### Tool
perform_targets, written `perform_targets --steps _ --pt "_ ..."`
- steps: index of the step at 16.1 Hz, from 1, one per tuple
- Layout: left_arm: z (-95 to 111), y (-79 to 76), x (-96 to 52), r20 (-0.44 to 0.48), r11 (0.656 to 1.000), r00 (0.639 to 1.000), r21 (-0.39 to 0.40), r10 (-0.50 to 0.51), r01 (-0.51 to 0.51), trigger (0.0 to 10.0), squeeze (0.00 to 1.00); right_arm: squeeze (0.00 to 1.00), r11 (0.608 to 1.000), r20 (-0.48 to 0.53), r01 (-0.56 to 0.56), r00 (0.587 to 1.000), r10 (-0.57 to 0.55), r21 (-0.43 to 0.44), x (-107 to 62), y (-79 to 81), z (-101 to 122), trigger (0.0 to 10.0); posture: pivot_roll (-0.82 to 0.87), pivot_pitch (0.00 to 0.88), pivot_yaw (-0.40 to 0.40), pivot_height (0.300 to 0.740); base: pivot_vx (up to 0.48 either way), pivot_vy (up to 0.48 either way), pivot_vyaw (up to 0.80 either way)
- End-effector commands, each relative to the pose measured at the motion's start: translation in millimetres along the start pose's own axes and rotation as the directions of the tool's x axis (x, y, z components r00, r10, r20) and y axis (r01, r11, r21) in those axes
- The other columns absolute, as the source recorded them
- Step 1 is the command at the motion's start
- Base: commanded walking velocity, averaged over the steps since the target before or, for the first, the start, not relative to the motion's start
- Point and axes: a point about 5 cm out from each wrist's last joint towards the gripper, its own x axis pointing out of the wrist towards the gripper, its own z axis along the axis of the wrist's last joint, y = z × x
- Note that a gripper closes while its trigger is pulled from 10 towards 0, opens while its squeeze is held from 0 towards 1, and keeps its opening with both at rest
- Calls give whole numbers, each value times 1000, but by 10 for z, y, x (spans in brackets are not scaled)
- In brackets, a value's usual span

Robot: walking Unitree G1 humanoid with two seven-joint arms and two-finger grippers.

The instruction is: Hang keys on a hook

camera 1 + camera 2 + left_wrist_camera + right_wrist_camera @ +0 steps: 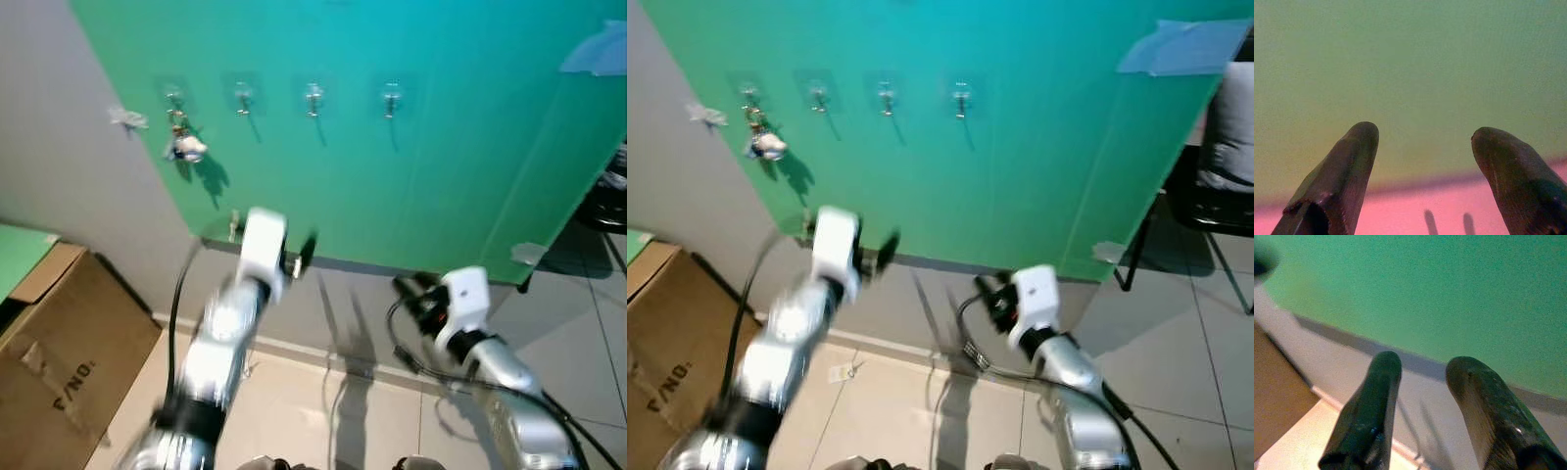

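A green board (421,157) on the wall carries a row of several small clear hooks. From the leftmost hook (174,98) hangs a bunch of keys (184,145) with a white fob. The other hooks (313,98) are bare. My left gripper (1422,139) is raised in front of the board's lower edge, well below the keys; it is open with nothing between its fingers (1347,166). My right gripper (1422,367) is lower and to the right, pointing at the board's lower edge and the grey wall beneath, open and holding nothing.
A cardboard box (59,362) stands on the floor at the left. A dark chair (1215,186) is at the right edge. Blue tape (1176,44) holds the board's upper right corner. Pale floor tiles (323,411) lie below the arms.
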Motion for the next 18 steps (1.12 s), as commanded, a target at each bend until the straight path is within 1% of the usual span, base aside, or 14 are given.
perform_targets --steps 1,2,3,4,5,6,7,9,12,14,18 --pt "21 -11 -42 29 1000 1000 30 1 -2 10000 0 0 999 -3 34 999 -34 -2 11 -19 -27 10000 -192 9 131 740 0 0 0" --pt "-149 -93 -230 33 1000 999 -5 -17 17 10000 0 0 997 6 81 997 -81 -10 57 -61 -16 10000 -185 0 138 740 0 0 0" --pt "-203 -114 -301 31 1000 999 -1 -19 19 10000 0 0 996 13 88 996 -88 -10 78 -62 -6 10000 -182 0 138 740 0 0 0" --pt "-196 -116 -341 38 1000 999 -25 -5 6 10000 0 0 995 20 102 995 -101 -5 106 -63 7 10000 -176 0 135 740 0 0 0" --pt "-132 -91 -326 54 999 998 -45 16 -14 10000 0 0 994 26 108 994 -108 -1 133 -56 14 10000 -171 0 134 740 0 0 0" --pt "-32 -49 -248 74 998 997 -63 33 -29 10000 0 0 994 27 106 994 -106 -2 151 -42 14 10000 -169 0 133 740 0 0 0" --pt "53 -27 -180 89 997 995 -65 38 -32 10000 0 0 994 28 108 994 -108 -2 166 -34 2 10000 -171 0 133 740 0 0 0" --pt "168 -23 -88 110 998 994 -54 19 -13 10000 0 0 993 30 114 993 -114 2 175 -30 -15 10000 -182 0 140 740 -343 339 0" --pt "193 -26 -51 105 997 994 -71 -4 12 10000 0 0 993 31 119 992 -119 8 141 -30 -41 10000 -197 0 149 740 -250 414 0" --pt "193 -46 -30 88 996 996 -84 -21 29 10000 0 0 992 16 126 992 -126 5 98 -48 -107 10000 -200 0 151 740 0 429 0" --pt "188 -11 -4 67 994 997 -103 -21 28 10000 0 0 992 8 128 992 -128 -1 92 -64 -128 10000 -196 0 147 740 0 450 0"
